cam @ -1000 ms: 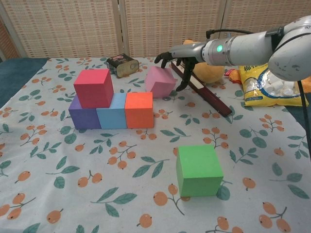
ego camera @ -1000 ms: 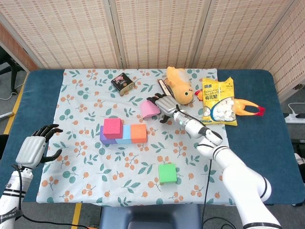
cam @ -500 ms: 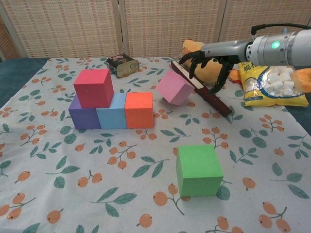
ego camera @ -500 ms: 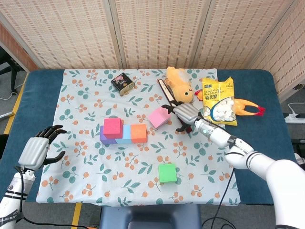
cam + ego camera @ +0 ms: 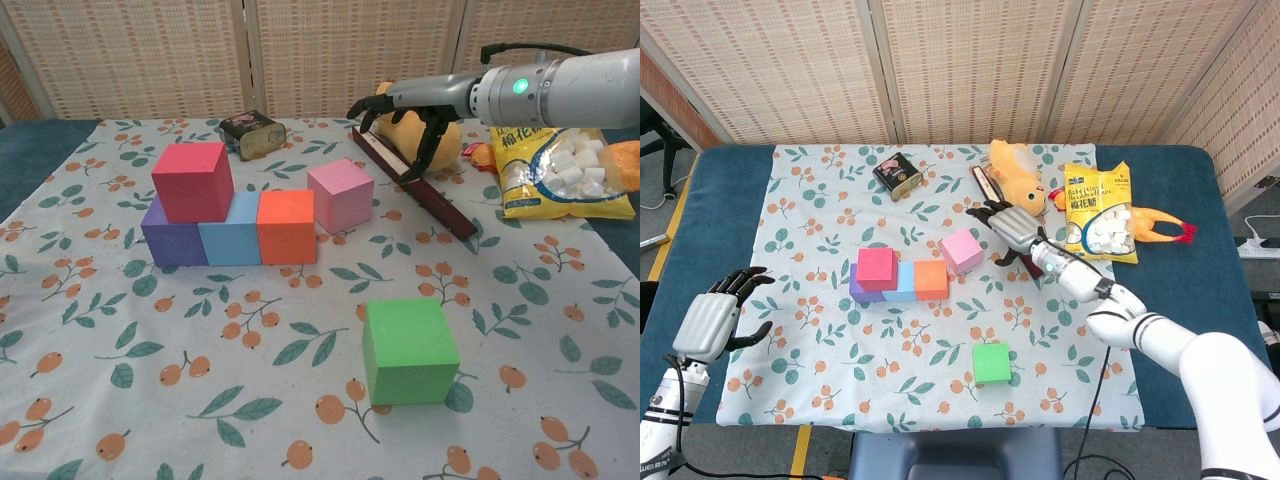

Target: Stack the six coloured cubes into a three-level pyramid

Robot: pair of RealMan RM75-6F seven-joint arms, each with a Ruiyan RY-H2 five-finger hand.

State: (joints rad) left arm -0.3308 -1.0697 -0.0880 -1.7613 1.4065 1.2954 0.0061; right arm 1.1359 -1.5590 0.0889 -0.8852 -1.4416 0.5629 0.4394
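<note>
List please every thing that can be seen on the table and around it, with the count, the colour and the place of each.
red cube: 1, red, on top of the purple cube.
purple cube: 1, purple, left end of the row.
blue cube: 1, light blue, middle of the row.
orange cube: 1, orange, right end of the row.
pink cube: 1, pink, on the cloth right behind the orange cube.
green cube: 1, green, alone near the front.
tin: 1, dark, far side.
plush toy: 1, orange, far side.
dark bar: 1, dark brown, beside the toy.
snack bag: 1, yellow, right.
tablecloth: 1, floral.
left hand: open, left table edge.
right hand: open, above the bar.
</note>
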